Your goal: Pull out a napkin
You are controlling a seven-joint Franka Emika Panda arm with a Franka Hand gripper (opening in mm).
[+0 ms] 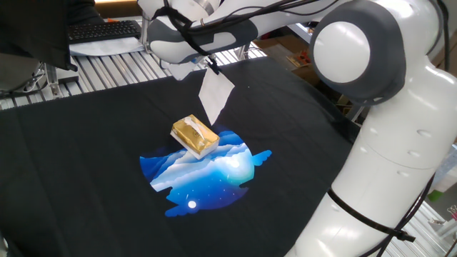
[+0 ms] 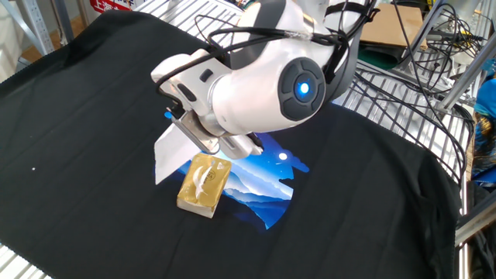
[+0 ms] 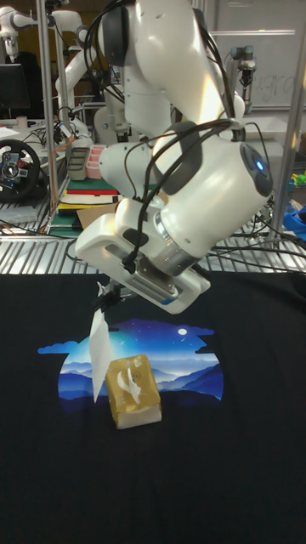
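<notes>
A white napkin (image 1: 214,98) (image 2: 175,149) (image 3: 100,353) hangs limp in the air, pinched at its top corner by my gripper (image 1: 208,68) (image 2: 188,130) (image 3: 108,297), which is shut on it. The sheet is free of the golden tissue pack (image 1: 194,135) (image 2: 204,184) (image 3: 132,391), which lies flat on the blue print of the black cloth (image 1: 93,157) below. In the tall fixed view the napkin's lower edge dangles just left of the pack. The fingertips themselves are mostly hidden by the gripper body in the other fixed view.
The black cloth covers a metal grid table (image 2: 403,97). A keyboard (image 1: 100,30) sits at the far edge. Cables (image 2: 434,46) and boxes lie beyond the table. My white arm (image 1: 385,143) rises at the right.
</notes>
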